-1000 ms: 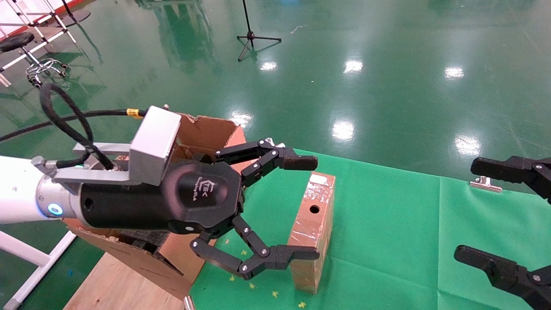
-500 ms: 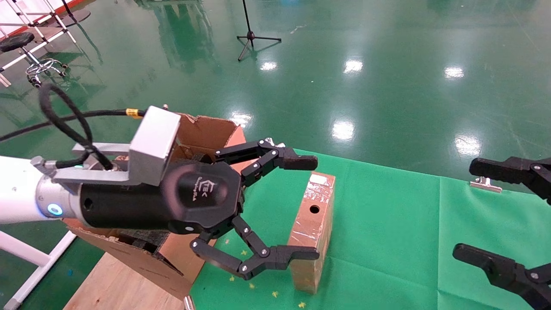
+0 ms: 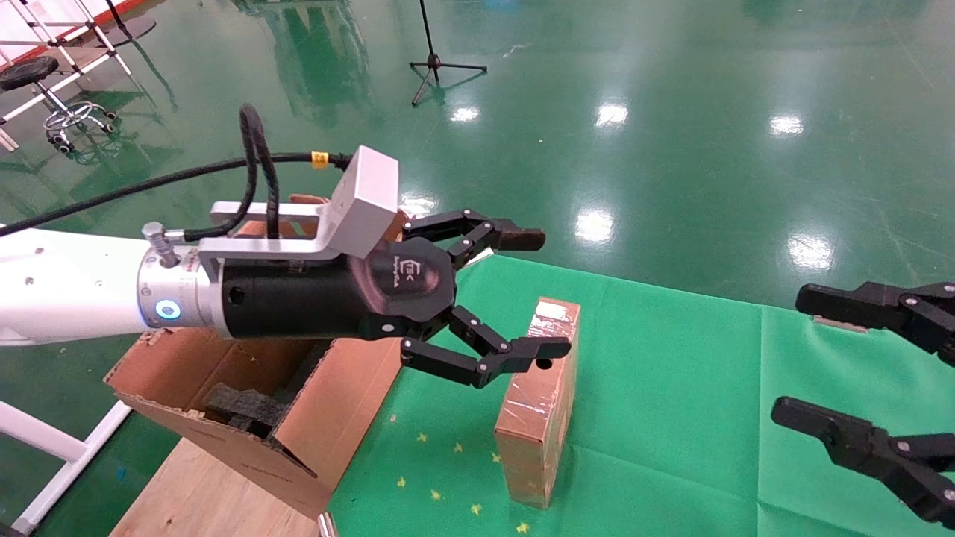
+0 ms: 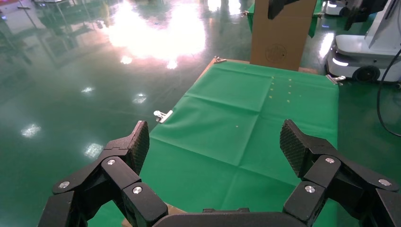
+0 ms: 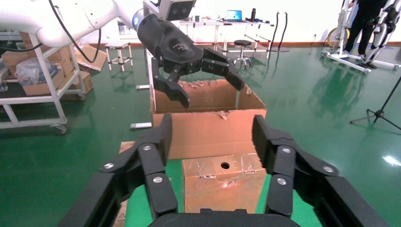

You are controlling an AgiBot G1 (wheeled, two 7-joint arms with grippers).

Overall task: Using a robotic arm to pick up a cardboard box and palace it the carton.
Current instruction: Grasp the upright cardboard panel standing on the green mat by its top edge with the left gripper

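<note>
A slim brown taped cardboard box (image 3: 539, 403) stands on edge on the green cloth (image 3: 671, 418), just beside the large torn-rimmed brown carton (image 3: 298, 425); the white arm's black left gripper (image 3: 522, 294) hovers above it, jaws wide apart; the black right gripper (image 3: 865, 373) waits well apart, also spread; the box looks light and stiff, its tape slippery; best grasped across its narrow top.

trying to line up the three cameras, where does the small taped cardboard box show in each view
Head view: the cardboard box stands on edge on the green cloth, just under the open left gripper.
Left wrist view: only a sliver of it at the bottom edge, by the left finger.
Right wrist view: low centre, between the open right gripper's fingers, hole facing the camera.
Shared landmark: the green cloth, under the box.
</note>
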